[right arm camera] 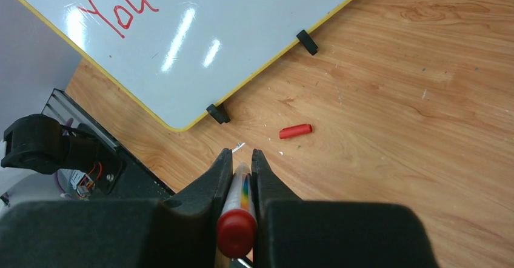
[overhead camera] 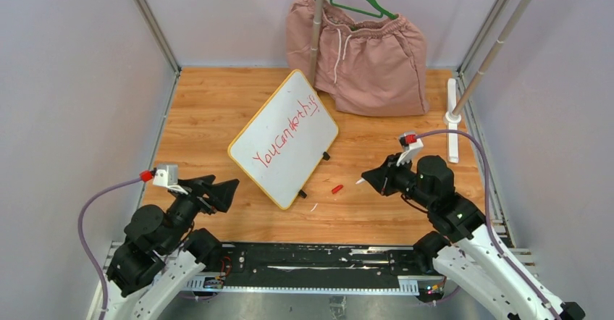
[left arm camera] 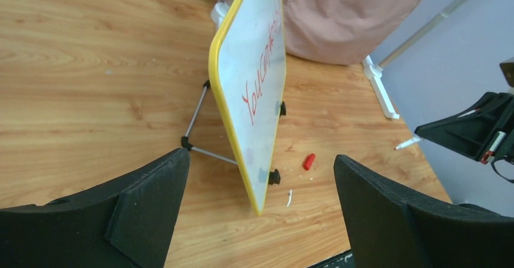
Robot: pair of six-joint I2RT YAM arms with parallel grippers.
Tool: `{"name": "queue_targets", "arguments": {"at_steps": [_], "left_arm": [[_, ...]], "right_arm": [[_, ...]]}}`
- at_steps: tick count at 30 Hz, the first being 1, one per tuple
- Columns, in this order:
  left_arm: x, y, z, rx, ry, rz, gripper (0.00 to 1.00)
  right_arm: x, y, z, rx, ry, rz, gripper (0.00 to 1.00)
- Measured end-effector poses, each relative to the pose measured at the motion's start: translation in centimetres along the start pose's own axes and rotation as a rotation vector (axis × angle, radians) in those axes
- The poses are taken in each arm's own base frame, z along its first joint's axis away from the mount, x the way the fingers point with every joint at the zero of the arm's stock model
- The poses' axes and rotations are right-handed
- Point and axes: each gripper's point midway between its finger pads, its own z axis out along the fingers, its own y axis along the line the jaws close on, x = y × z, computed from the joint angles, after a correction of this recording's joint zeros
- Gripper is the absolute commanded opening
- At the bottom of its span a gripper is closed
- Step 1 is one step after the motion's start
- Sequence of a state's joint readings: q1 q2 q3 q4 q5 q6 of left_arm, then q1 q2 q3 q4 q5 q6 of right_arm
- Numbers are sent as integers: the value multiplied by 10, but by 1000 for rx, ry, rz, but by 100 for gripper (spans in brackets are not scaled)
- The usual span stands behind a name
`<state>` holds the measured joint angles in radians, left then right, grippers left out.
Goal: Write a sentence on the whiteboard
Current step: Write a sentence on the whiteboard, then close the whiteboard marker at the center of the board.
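— Why did the whiteboard (overhead camera: pixel 284 139) stand tilted at mid-table?
— It leaned on its wire stand (left arm camera: pixel 197 113), face toward the arms. I'd judge that kept the sentence (overhead camera: pixel 286 133), one red line, within reach.
— And the right gripper (right arm camera: pixel 241 156)?
— At the board's 4 o'clock, jaws squeezed on a marker (right arm camera: pixel 240 189), far end toward the board. The red cap (right arm camera: pixel 296 131) lay loose just ahead.
— The left gripper (overhead camera: pixel 221 188)?
— At 8 o'clock, fingers spread wide, holding nothing—probably placed to steady the board.
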<state>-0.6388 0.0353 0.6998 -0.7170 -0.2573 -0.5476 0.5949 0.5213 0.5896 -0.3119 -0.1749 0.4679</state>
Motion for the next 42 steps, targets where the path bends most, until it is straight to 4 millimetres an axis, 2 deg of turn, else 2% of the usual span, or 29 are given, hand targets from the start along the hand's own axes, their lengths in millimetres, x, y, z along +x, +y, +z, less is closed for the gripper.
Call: {"name": "queue_targets", "arguments": {"at_steps": [3, 7, 11, 14, 17, 20, 23, 27, 29, 31, 33, 36, 40, 42], "left_arm": [[16, 5, 5, -2, 22, -9, 91], [32, 0, 21, 22, 58, -35, 85], [67, 6, 40, -16, 157, -80, 79], [83, 15, 43, -55, 191, -119, 76], [86, 21, 41, -82, 178, -161, 74], [80, 24, 36, -100, 149, -194, 72], [62, 20, 28, -103, 123, -198, 75], [7, -6, 14, -45, 56, -163, 76], [-17, -26, 13, 1, 55, -124, 72], [-28, -47, 20, 55, 101, -71, 69], [-28, -68, 32, 116, 181, -11, 69], [-14, -91, 53, 201, 317, 74, 71], [11, -112, 60, 307, 455, 180, 73], [18, -129, 59, 375, 495, 237, 74]], "right_arm": [[1, -1, 7, 2, 6, 1, 0], [4, -5, 17, 11, 25, 1, 0], [7, -8, 25, 19, 41, -4, 0], [5, -7, 28, 14, 34, -7, 0], [4, -6, 30, 3, 28, -12, 0], [3, -5, 32, -1, 28, -17, 0], [3, -4, 32, -8, 25, -19, 0], [0, -3, 29, -14, 13, -29, 0], [-2, -2, 25, -15, 1, -40, 0], [-3, -2, 21, -12, -9, -48, 0], [-4, -3, 16, -6, -19, -54, 0], [-5, -7, 11, 17, -23, -67, 0], [-10, -14, 0, 66, -39, -85, 0], [-12, -17, -5, 87, -56, -90, 0]]}}
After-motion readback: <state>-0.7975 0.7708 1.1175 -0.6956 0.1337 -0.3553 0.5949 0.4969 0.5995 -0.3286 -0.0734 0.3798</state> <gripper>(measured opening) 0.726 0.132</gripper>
